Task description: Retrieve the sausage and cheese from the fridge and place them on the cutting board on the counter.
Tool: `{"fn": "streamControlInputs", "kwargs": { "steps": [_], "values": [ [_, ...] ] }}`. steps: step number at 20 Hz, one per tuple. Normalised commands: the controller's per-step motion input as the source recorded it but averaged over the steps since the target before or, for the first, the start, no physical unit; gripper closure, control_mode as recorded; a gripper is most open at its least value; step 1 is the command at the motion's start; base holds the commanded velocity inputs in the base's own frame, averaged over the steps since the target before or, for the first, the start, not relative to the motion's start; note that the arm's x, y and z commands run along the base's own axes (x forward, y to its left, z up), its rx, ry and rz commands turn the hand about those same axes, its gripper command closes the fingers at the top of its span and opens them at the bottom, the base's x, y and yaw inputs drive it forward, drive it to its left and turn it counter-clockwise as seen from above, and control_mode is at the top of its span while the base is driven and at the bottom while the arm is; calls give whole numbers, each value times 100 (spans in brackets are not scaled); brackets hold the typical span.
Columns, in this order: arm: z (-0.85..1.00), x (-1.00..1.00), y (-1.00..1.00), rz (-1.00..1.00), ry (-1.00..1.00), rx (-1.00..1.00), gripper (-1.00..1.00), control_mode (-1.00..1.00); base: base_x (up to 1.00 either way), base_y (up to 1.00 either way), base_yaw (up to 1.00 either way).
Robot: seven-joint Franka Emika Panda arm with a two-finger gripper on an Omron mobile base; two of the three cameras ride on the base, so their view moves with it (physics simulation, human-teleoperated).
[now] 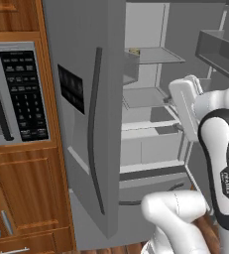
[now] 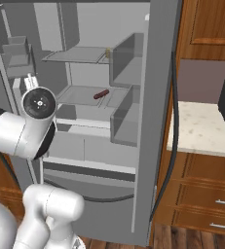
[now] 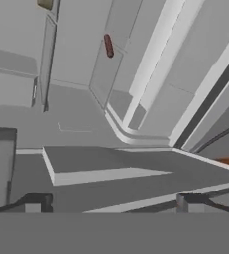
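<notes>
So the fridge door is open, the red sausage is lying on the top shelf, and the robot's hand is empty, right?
Almost. The sausage isn't on the top shelf. The right base view shows it lying on the shelf below that one; the cheese sits on the top shelf. The rest is right: the fridge stands open, and the gripper is open with nothing in it.
</notes>
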Motion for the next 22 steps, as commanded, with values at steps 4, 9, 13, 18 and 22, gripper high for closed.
{"fn": "streamControlInputs", "kwargs": {
  "steps": [4, 9, 13, 18, 22],
  "values": [
    [9, 60, -1, 0, 0, 4, -100, -100, 0, 0, 0],
    [15, 62, 0, 0, 0, 6, -100, -100, 0, 0, 0],
    [20, 48, 0, 0, 0, 5, -100, -100, 0, 0, 0],
    [32, 28, 3, 0, -3, 7, -100, -100, 0, 0, 0],
    [40, 18, 20, 0, -6, 5, -100, -100, 0, 0, 0]
  ]
}}
